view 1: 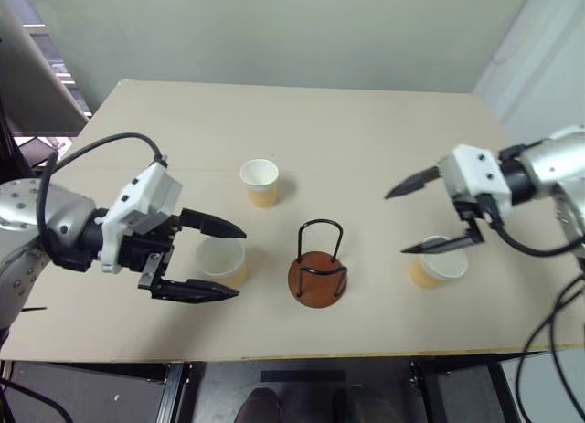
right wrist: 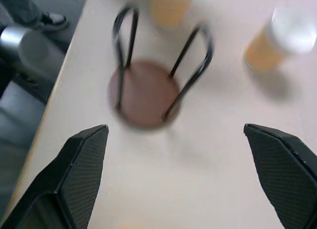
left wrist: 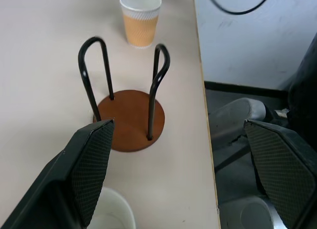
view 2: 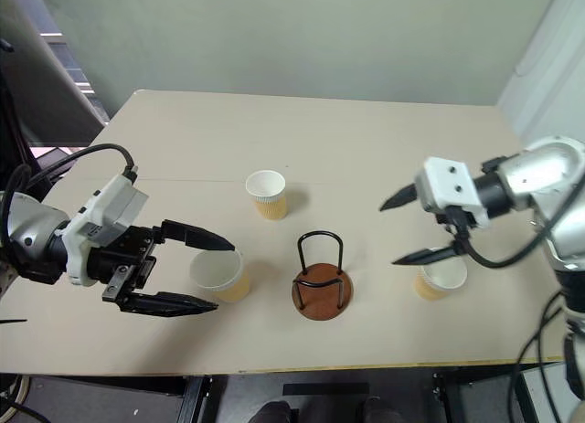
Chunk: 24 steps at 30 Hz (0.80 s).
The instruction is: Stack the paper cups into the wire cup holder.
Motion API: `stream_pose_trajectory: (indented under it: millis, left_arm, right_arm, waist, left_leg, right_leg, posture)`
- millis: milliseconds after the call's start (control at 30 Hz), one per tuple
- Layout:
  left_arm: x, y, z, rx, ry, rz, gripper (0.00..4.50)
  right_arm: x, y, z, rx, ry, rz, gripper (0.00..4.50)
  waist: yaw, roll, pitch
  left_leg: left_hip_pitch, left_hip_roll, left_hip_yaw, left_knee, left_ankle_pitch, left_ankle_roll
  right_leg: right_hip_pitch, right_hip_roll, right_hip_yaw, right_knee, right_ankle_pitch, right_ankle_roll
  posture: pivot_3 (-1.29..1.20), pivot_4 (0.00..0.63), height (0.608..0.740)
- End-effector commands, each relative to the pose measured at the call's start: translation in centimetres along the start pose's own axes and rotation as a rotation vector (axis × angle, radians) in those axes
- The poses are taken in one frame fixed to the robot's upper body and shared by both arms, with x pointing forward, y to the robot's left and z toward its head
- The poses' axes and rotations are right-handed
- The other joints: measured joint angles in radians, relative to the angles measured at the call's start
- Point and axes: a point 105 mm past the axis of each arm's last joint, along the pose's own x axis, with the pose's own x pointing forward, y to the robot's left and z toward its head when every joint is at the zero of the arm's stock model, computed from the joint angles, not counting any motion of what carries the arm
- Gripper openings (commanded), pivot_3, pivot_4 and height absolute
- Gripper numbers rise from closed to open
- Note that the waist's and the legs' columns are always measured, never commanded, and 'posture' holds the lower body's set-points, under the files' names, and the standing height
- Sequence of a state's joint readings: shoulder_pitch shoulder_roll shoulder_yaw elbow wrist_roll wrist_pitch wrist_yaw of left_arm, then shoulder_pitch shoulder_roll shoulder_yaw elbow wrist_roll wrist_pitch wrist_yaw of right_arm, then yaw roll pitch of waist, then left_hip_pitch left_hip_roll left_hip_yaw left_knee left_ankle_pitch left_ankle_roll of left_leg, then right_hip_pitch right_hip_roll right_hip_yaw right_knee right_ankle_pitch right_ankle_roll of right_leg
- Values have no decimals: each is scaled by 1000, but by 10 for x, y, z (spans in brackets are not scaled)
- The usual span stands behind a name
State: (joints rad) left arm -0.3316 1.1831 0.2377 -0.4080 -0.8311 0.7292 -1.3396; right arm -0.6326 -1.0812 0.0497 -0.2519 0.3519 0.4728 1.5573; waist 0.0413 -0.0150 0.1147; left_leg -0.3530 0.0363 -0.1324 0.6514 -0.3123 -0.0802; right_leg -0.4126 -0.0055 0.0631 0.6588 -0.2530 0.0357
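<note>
Tan-yellow paper cups, three in all, stand upright on the beige table (view 1: pixel 366 131), none yet inside the wire cup holder (view 1: pixel 318 269), which sits empty at lower centre of the head views: a reddish-brown disc base carrying two black wire loops. One cup, the far cup (view 1: pixel 260 182), stands above and left of the holder, well apart from it. A second, the left cup (view 1: pixel 222 260), stands near the holder on its left, lying below the left gripper (view 1: pixel 212 259); those jaws are spread wide, one finger above the cup and one below in the frame, and no contact with the cup wall can be made out. The third, the right cup (view 1: pixel 440 266), stands at right of the holder, under the lower finger of the right gripper (view 1: pixel 416 217), whose jaws also stand wide and hold nothing.

Stage, as judged: no cup stacked; the right cup looks the likeliest first pick.

Risks from here:
- thin paper walls may buckle or the cup may squirt out if the jaws close hard or off-centre;
- a finger brushing a rim could tip a light cup over;
- a cup lowered off-axis may catch a wire loop and shove or tilt the light holder;
- the right cup stands near the table's front edge and could be knocked off.
</note>
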Motion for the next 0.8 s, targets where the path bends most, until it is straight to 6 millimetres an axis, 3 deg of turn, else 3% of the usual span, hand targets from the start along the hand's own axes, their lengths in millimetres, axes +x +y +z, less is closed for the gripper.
stream_pose_trajectory:
  millis: [33,233,500,600,800]
  left_arm:
    - [-1,1,5,10,-19,53,4500]
    - [3,6,12,6,-32,61,4500]
    - [4,1,12,0,-29,61,4500]
    - [4,0,8,-4,-30,66,4500]
    - [1,-2,2,-10,-33,78,4500]
  right_arm:
    - [-12,11,-14,71,66,-81,4448]
    - [-5,19,-55,155,187,-117,4448]
    - [7,19,-78,140,265,-82,4448]
    - [15,17,-81,123,272,-63,3852]
    - [20,13,-80,97,270,-49,1780]
  waist:
    - [1,0,0]
    - [-6,-1,1]
    - [-9,-1,1]
    - [-10,-1,1]
    - [-10,-1,1]
  left_leg:
    - [0,0,1,0,0,0]
    - [5,0,3,1,0,1]
    - [5,0,3,3,-1,2]
    - [5,0,3,3,-2,3]
    - [5,0,2,3,-2,3]
  right_leg:
    - [0,0,0,0,0,0]
    - [1,0,2,0,0,0]
    - [1,1,3,2,0,0]
    - [1,1,3,2,0,0]
    - [1,1,2,2,0,0]
  posture:
    - [0,150,740]
    - [0,150,740]
    - [0,150,740]
    - [0,150,740]
    - [0,150,740]
